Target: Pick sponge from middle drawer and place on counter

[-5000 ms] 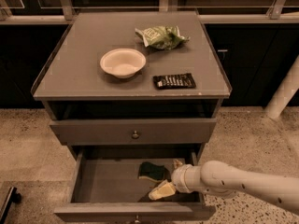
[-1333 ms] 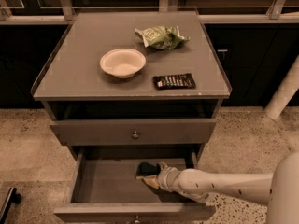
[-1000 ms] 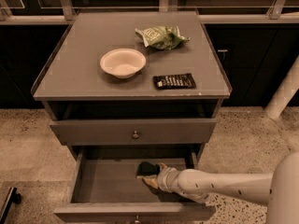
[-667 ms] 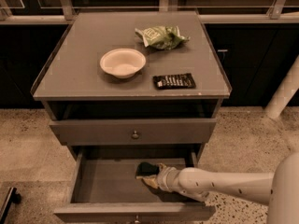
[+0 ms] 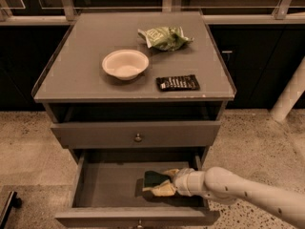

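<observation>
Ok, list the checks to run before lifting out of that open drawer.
1. Wide grey middle drawer with the flat front is pulled out: ok.
2. Small dark green sponge is in the drawer's tray, toward its right: ok.
3. Gripper is down in the drawer, right at the sponge: ok.
4. Firm hold on the sponge: cannot tell.
5. Flat matte grey counter shows bare surface left of the round white bowl: ok.
6. Shiny light green snack bag and flat black wrapper lie away from that spot: ok.
</observation>
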Robot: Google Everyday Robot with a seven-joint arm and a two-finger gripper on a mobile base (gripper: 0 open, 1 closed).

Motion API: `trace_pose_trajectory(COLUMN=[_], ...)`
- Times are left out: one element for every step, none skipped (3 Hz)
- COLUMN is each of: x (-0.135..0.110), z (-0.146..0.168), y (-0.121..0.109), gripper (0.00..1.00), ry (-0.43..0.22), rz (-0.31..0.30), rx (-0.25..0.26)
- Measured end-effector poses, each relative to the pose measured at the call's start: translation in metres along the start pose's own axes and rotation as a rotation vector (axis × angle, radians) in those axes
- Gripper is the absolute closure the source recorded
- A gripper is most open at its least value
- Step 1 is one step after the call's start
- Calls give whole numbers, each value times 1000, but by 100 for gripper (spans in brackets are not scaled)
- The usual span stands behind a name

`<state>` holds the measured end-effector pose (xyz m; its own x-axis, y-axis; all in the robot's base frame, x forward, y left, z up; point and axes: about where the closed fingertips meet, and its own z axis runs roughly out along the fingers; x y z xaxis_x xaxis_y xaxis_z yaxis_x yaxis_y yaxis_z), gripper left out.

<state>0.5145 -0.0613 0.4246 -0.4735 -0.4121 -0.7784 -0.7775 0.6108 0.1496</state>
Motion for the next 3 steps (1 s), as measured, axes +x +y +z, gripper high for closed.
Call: trace_pose_trajectory(x=[-16, -49, -50], z=[-55, -100, -105], y=[13, 17, 17], gripper=[100, 100, 100], ry=[-2, -56, -64], rz=[-22, -85, -83], rx=[7, 33, 38])
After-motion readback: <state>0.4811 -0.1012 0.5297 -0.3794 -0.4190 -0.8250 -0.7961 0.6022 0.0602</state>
